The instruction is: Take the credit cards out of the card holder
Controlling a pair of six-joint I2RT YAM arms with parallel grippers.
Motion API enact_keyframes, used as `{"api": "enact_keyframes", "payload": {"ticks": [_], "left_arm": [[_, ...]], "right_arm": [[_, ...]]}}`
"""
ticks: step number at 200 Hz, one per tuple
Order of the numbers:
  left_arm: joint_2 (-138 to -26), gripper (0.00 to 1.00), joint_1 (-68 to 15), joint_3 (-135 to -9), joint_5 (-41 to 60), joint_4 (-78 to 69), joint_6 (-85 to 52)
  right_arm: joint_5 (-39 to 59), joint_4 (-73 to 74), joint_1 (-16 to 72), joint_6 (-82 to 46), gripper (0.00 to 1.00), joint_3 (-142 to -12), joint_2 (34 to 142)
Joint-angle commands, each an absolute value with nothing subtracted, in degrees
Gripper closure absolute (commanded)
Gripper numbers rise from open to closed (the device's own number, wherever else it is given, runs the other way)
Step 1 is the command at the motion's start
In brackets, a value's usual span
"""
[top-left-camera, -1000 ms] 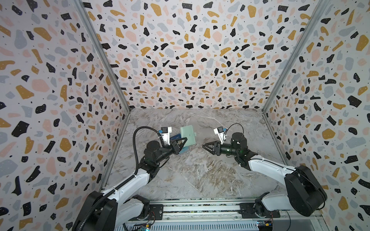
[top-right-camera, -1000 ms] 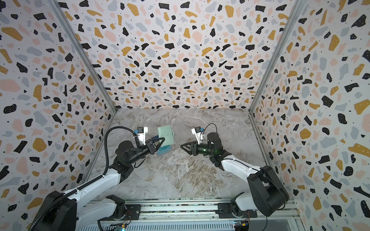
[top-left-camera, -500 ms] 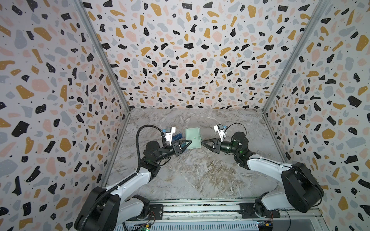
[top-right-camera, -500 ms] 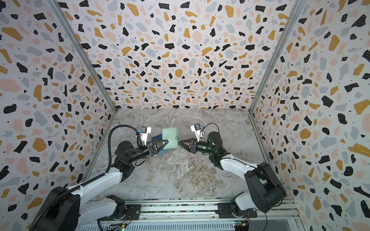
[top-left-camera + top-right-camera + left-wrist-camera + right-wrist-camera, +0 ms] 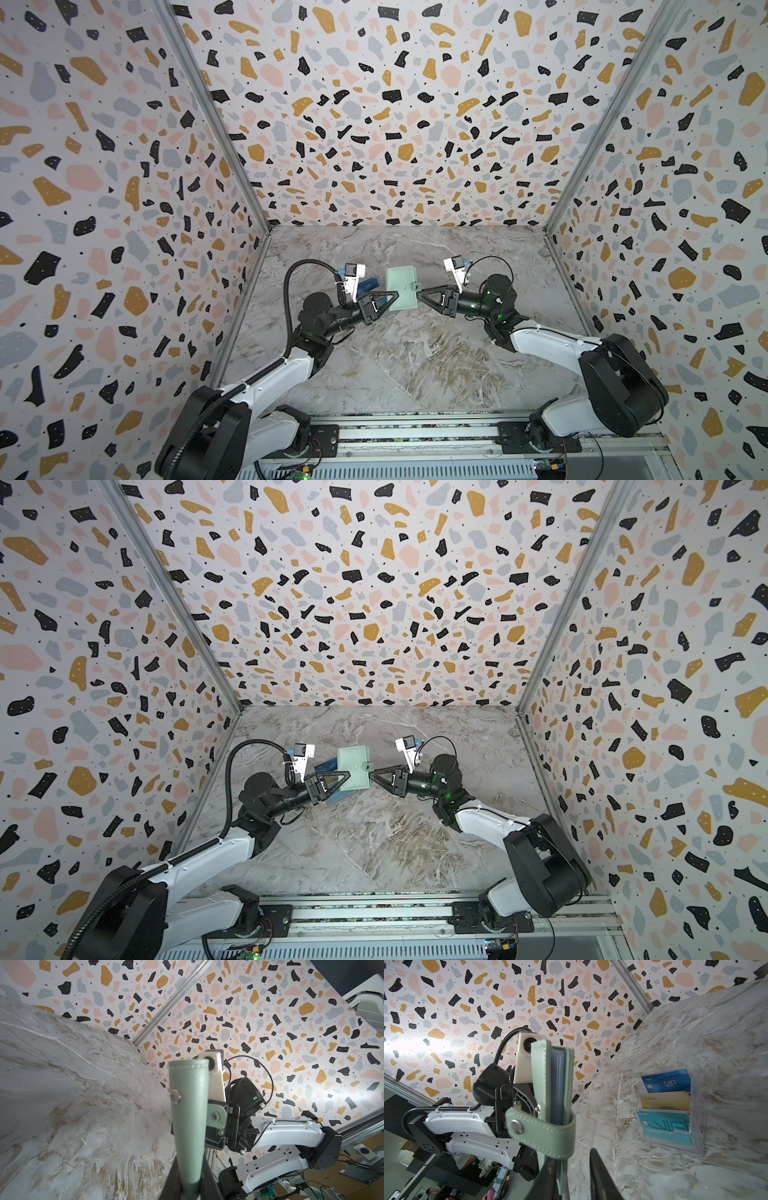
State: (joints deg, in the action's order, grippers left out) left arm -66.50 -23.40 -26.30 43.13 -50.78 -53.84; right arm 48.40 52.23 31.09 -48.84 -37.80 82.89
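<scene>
Above the marble surface (image 5: 415, 365), the left gripper (image 5: 394, 296) holds the mint-green card holder (image 5: 401, 278) aloft on edge, jaws clamped on one side. The right gripper (image 5: 420, 294) meets the opposite side, jaws parted astride that edge, not yet clamped. Nearby a clear stand (image 5: 697, 1130) sits on the surface carrying three credit cards (image 5: 664, 1126). The holder is folded, its snap tab (image 5: 542, 1136) loose. Whether cards remain inside cannot be seen, so opening it looks like the step ahead.

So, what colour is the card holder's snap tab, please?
The snap tab is mint green, clearest in the right wrist view.
</scene>
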Motion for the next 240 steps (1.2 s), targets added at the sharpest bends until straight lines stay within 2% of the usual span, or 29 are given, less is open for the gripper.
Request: {"api": "enact_keyframes", "payload": {"ticks": [1, 43, 116, 142, 180, 206, 240], "left_arm": [[-66.01, 1.0, -23.25, -26.92, 44.58, -57.17, -55.18], [-65.98, 1.0, -23.22, -25.54, 43.78, -59.96, -57.33], [-66.64, 1.0, -23.2, -25.76, 42.6, -58.41, -57.39], [-65.55, 0.84, -23.21, -26.94, 41.02, -52.18, -53.89], [-63.39, 0.53, -23.2, -29.6, 38.1, -40.0, -46.8], [-61.39, 0.43, -23.61, -32.98, 33.46, -27.13, -40.27], [-59.37, 0.39, -27.02, -37.86, 24.76, -11.78, -30.99]], "right_arm": [[48.74, 56.02, 31.64, -50.55, 0.78, -39.85, 83.52], [49.89, 59.53, 32.32, -52.65, 0.79, -41.29, 85.55], [50.28, 65.73, 32.72, -55.81, 0.97, -40.41, 86.53], [49.59, 65.18, 32.63, -55.34, 1.0, -39.88, 85.86], [48.54, 62.18, 32.46, -53.37, 1.0, -39.9, 85.1], [47.92, 60.63, 32.36, -52.56, 1.0, -39.8, 85.23], [45.5, 51.22, 32.64, -47.08, 1.0, -41.41, 84.05]]}}
